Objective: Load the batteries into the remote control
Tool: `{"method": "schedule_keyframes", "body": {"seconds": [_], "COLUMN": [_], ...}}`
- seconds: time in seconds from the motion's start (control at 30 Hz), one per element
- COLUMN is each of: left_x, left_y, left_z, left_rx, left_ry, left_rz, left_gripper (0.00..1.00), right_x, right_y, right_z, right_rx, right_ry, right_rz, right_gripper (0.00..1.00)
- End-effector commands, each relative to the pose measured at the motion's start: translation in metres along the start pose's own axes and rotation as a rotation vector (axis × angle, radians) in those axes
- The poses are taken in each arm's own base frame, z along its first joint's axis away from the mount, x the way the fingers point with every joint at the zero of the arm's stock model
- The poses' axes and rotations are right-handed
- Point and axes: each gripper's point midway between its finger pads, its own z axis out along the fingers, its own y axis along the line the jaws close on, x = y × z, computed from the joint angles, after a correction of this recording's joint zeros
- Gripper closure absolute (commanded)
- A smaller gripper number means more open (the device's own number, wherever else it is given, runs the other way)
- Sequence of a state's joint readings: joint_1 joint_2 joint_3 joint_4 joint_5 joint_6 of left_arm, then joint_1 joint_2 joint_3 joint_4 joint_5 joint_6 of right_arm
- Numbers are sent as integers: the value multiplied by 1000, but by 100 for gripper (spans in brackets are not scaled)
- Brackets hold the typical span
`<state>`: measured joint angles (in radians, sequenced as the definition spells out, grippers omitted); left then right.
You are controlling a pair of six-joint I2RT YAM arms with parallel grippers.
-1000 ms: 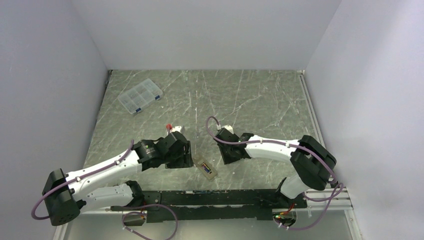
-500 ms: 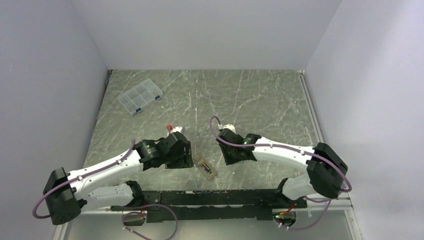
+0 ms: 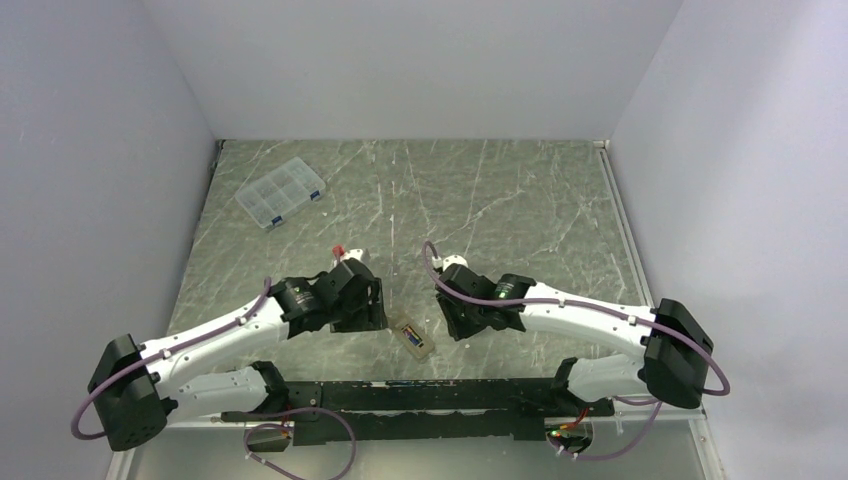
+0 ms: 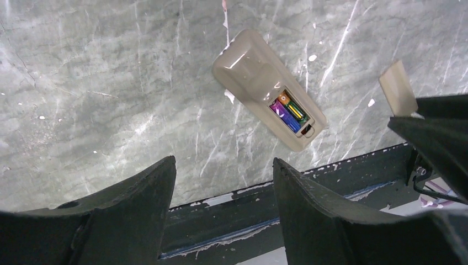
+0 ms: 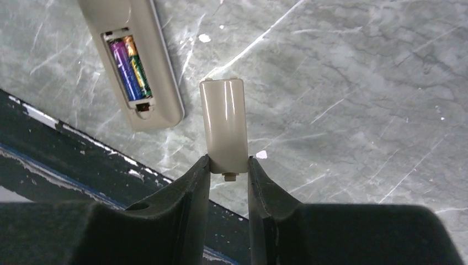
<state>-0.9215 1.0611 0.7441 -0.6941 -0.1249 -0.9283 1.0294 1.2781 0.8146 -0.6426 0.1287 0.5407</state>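
- Right claw [image 5: 228, 165] of mine: clamped on the short end of the cover piece [image 5: 223, 124], fingers narrow, one on each long edge. The cover sticks out past my fingertips and is off the table, just right of the remote control [image 5: 163, 96].
- Cover piece: flat beige glossy plastic, rounded-rectangle shape, with a small tab at the gripped end.
- Remote control: slim rounded slab of smooth beige-grey plastic, lying back-up on the table [image 3: 500, 200]. Its battery bay is uncovered, at the end toward the dark rail [image 5: 66, 149].
- Batteries [image 5: 131, 66]: slim cylinders lying side by side in the remote's bay, one shiny purple-blue, one green with an orange-gold end.
- Left claw [image 4: 223, 165] of mine: jaws well apart, nothing between them, touching nothing. It sits left of the remote in the top view.
- Table: grey-green marble-look surface with white veins and scuffs.
- Clear compartmented box [image 3: 281, 192]: hard see-through plastic, well apart from the remote, far-left of it.
- Small red bit [image 3: 339, 249] beyond the remote, by my left claw. Too small to tell what it is.
- Counts: two batteries, one remote, one cover, one box, two claws.
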Motion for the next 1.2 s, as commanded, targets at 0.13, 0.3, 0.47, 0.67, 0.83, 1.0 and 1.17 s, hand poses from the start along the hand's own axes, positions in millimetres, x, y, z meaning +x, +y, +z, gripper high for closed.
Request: {"method": "schedule_keyframes", "body": {"seconds": [0.13,0.3,0.47,0.67,0.83,1.0,1.17], "left_x": [-13,-18,-21,-27,-33,-38,-38], "left_y": [5,6,4,4,4,1,-4], "left_z": [17,28,38,48,55,64,74], "left_rx": [65,93,110,116,129,166,214], "left_ry": [-4,5,16,18,11,4,25], "left_rz": [-37,-50,-53,-56,-58,-54,-49], "left_gripper": [29,30,31,32,34,35,37], "right_x": [5,15,16,10,5,2,1], "right_y": [31,44,50,55,60,63,63], "right_z": [-18,-18,-14,-8,-3,1,1], "right_rx": [-113,-133,-112,-91,-86,-75,-73], "right_ry": [16,53,75,95,108,128,131], "right_rz": [-91,-144,-173,-199,-215,-224,-221], "right_gripper": [92,92,92,92,92,92,91]}}
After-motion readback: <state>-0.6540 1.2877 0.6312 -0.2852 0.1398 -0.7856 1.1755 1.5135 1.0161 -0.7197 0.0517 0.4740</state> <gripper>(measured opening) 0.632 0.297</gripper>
